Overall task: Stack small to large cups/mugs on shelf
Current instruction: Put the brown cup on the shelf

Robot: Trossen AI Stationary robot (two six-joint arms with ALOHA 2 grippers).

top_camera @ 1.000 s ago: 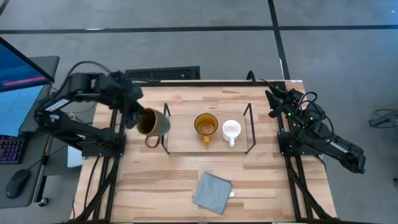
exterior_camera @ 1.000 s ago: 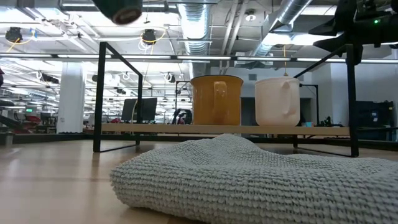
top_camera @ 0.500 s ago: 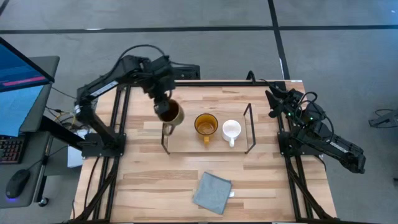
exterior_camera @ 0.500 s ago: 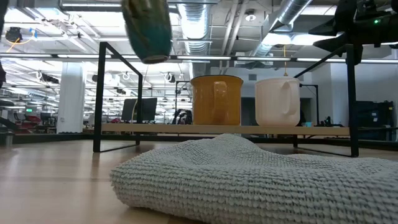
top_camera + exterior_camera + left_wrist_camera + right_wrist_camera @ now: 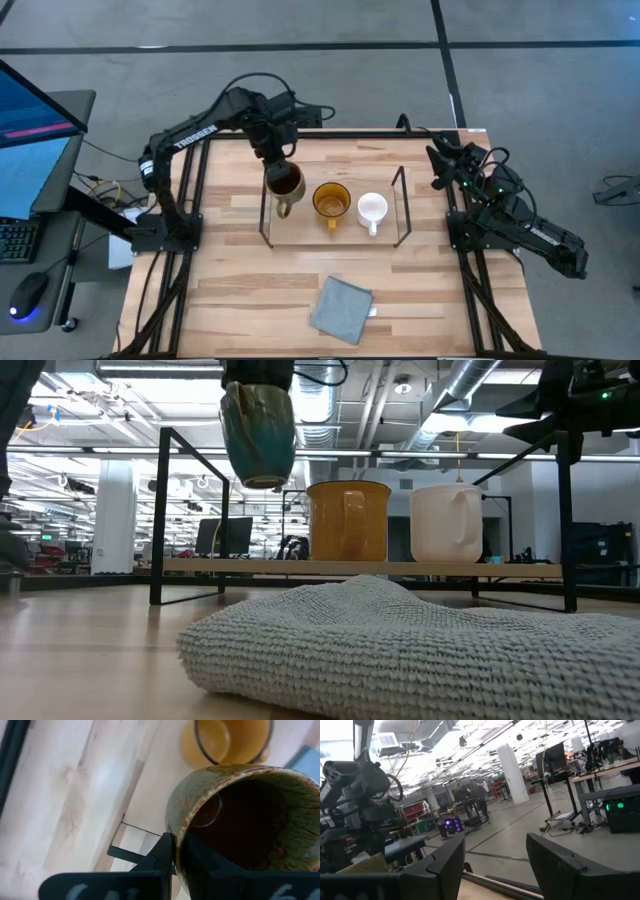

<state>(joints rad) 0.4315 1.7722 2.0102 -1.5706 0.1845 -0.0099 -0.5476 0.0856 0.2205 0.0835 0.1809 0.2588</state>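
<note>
My left gripper (image 5: pixel 272 160) is shut on the brownish-tan mug (image 5: pixel 286 183) with the dark inside, above the left end of the shelf (image 5: pixel 300 230). In the low view the mug (image 5: pixel 258 435) hangs well above the board (image 5: pixel 250 567). The amber glass mug (image 5: pixel 331 200) and the small white mug (image 5: pixel 372 209) stand side by side on the board, white to the right, both handles toward the near edge. My right gripper (image 5: pixel 440 163) waits open and empty at the table's far right; its wrist view (image 5: pixel 495 862) looks into the room. My left gripper pinches the mug's wall at the rim (image 5: pixel 175 827), one finger (image 5: pixel 200 862) inside the mug and one finger (image 5: pixel 166 851) outside. The fingers come from above, pointing down. The mug hangs clear of the shelf, mouth up, its handle (image 5: pixel 283 208) toward the near edge.
A grey knitted cloth (image 5: pixel 341 308) lies on the table near the front edge, filling the low view's foreground (image 5: pixel 400 640). Black wire frames (image 5: pixel 266 205) (image 5: pixel 402 205) stand at both short ends of the shelf. A keyboard (image 5: pixel 262 118) sits beyond the far edge.
My left gripper has carried the brownish-tan mug toward the table's right, from left of the shelf to above its left end. It has come down, and the mug has dropped into the low view. It has kept hold throughout.
</note>
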